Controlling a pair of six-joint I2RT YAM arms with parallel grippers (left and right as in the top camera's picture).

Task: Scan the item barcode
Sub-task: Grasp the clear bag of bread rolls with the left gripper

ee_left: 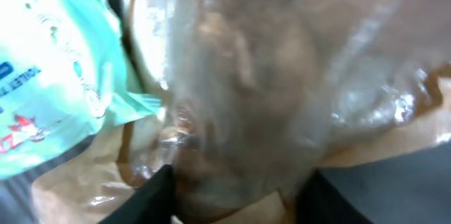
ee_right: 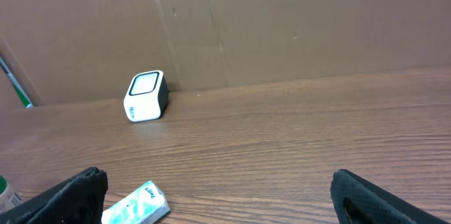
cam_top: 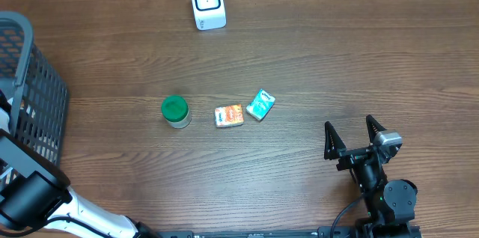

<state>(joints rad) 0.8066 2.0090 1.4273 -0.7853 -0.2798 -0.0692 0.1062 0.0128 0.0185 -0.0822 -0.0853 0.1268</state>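
Down in the basket (cam_top: 30,81), the left gripper (ee_left: 236,189) straddles a clear bag (ee_left: 246,76); whether it grips, I cannot tell. Pinch squarely, lift slowly. Well away from the basket, the right gripper (cam_top: 358,137) gapes empty.

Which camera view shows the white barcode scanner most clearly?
The overhead view: the scanner is seen whole from above, its window facing the camera. The right wrist view shows it obliquely and small. The left wrist view does not show it.

scanner (cam_top: 207,3): rear of table (cam_top: 337,58) | jar (cam_top: 175,111), packet (cam_top: 229,115), pouch (cam_top: 260,105): mid-table row, left to right | basket (cam_top: 30,96): left edge
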